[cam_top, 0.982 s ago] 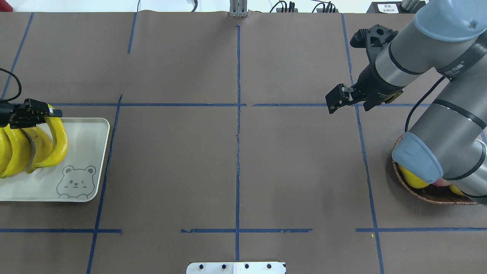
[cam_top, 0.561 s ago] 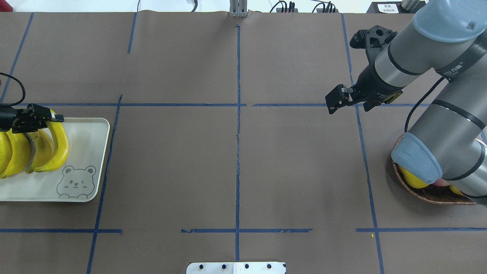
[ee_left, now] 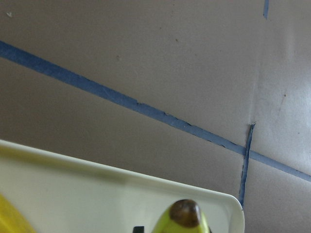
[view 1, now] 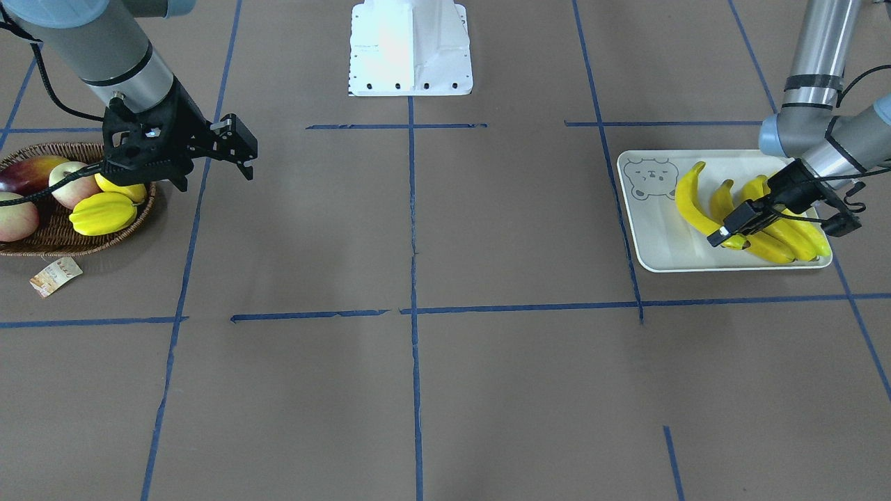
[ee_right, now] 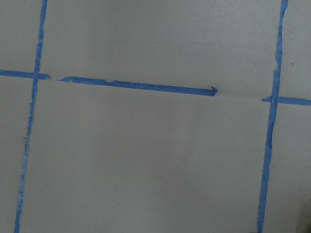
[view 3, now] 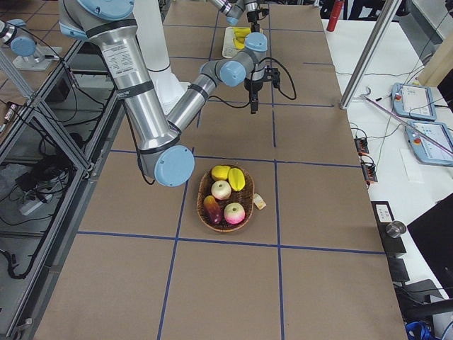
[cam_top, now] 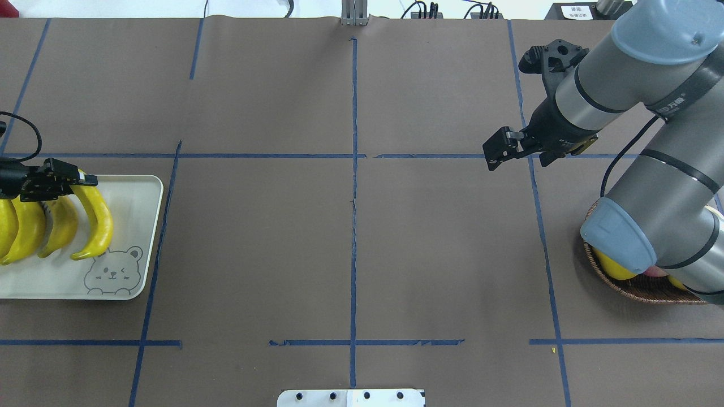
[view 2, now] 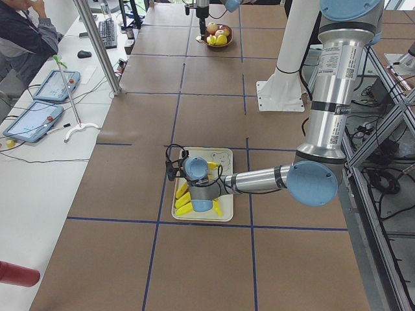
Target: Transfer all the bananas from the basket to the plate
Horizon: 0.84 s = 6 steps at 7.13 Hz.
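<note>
Four smooth, curved yellow bananas (cam_top: 29, 226) lie side by side on the glossy cream plate (cam_top: 131, 198), beside its grey bear drawing. The left gripper (cam_top: 81, 180) seems pinched narrowly on the stem end of the outer banana (cam_top: 100, 223). The right gripper (cam_top: 492, 154) hangs empty over the matte brown table covering (cam_top: 254, 254), which is crossed by blue tape (cam_top: 353, 271); its jaws are fully open. The woven wicker basket (view 1: 62, 243) holds apples (view 1: 73, 189) and a ridged starfruit (view 1: 103, 214).
</note>
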### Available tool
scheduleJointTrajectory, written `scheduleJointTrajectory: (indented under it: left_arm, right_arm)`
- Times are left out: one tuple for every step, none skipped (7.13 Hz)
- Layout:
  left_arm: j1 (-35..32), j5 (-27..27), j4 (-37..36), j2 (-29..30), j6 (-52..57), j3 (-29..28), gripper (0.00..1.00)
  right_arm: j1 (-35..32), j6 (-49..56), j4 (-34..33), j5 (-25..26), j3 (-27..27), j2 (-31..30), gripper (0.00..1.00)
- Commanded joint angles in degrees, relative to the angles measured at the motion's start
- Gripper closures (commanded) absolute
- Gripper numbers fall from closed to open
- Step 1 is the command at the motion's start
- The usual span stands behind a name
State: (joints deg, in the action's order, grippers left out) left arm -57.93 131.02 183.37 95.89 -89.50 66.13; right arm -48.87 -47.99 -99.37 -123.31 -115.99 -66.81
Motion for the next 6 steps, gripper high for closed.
scheduleJointTrajectory:
  left_arm:
    - [0.0,0.2,0.0,-0.1,-0.1,0.1,0.42]
    - [0.0,1.9,0.0,0.0,0.0,0.1,0.42]
    - [-0.7,3.0,0.0,-0.1,0.0,0.2,0.42]
    - [-1.8,4.2,0.0,-0.1,0.0,0.4,0.41]
    - [-5.4,8.2,-0.3,0.1,0.0,0.5,0.35]
    - [-7.8,10.4,-0.4,0.3,0.1,0.7,0.05]
  right_arm:
    - [0.0,0.0,0.0,0.0,0.1,0.0,0.01]
    - [0.0,0.0,0.0,0.0,0.1,0.0,0.01]
    - [0.0,0.0,0.0,0.0,0.1,0.0,0.01]
    - [0.0,0.0,0.0,0.0,0.0,0.0,0.01]
    - [0.0,0.0,0.1,0.0,0.0,0.0,0.01]
    - [-0.1,0.0,0.0,-0.1,-0.1,0.0,0.01]
